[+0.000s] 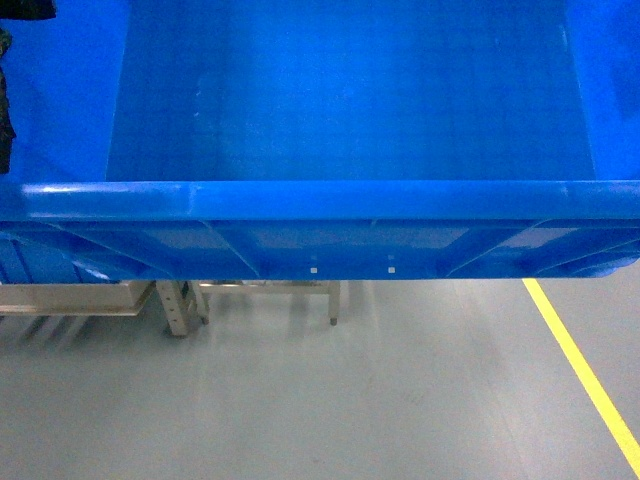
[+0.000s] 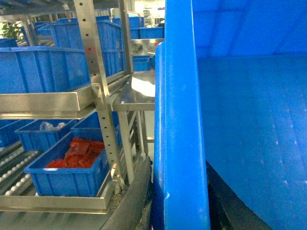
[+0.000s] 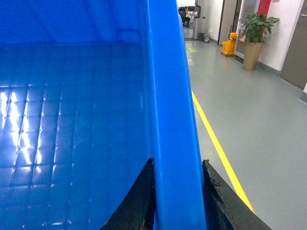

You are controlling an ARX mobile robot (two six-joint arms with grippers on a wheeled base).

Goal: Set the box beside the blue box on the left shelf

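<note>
The box (image 1: pixel 340 110), a large bright-blue crate with a thick rim and a grid floor, fills the upper head view and hangs above the grey floor. In the left wrist view my left gripper (image 2: pixel 182 191) is shut on the box's side rim (image 2: pixel 180 120), one dark finger (image 2: pixel 139 196) outside and one inside. My right gripper (image 3: pixel 177 165) is shut on the opposite rim (image 3: pixel 168 86), black fingers (image 3: pixel 139 201) on either side. A few white rollers (image 2: pixel 17 170) show at the lower left. They are part of the left shelf. Which blue box on it is the one meant is not identifiable.
Steel racks with small blue bins (image 2: pixel 43 67) stand to the left, one bin holding red packets (image 2: pixel 76 153). A steel table (image 2: pixel 136 93) is behind them. Metal legs (image 1: pixel 180 305) stand ahead under the crate. A yellow floor line (image 1: pixel 585 370) runs on the right, with a potted plant (image 3: pixel 254 28) far off.
</note>
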